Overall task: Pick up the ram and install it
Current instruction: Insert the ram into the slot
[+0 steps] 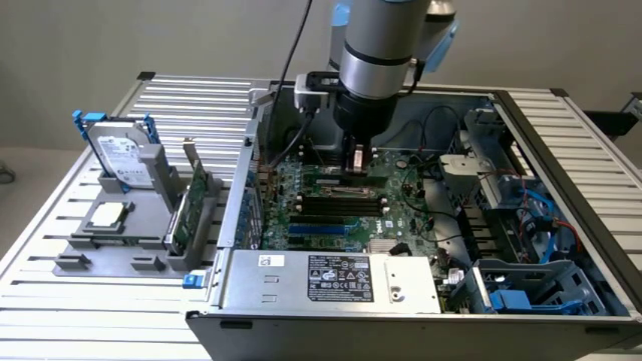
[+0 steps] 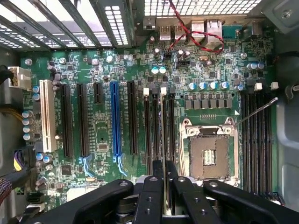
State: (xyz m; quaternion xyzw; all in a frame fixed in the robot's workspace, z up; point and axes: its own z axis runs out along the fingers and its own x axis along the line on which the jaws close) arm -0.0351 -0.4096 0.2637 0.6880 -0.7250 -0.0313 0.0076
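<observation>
We see the jaws clenched on the ram [image 2: 163, 135], held edge-on directly below them. Its long axis runs parallel to the black memory slots [image 2: 148, 130], which lie beneath it on the motherboard [image 2: 98, 126].

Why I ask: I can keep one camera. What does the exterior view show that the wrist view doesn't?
Exterior view: the hard drive and a green card standing in a holder beside the case, plus the power supply. Wrist view: the empty CPU socket and a white slot. Shared: the motherboard and the gripper shut on the ram above it.
</observation>
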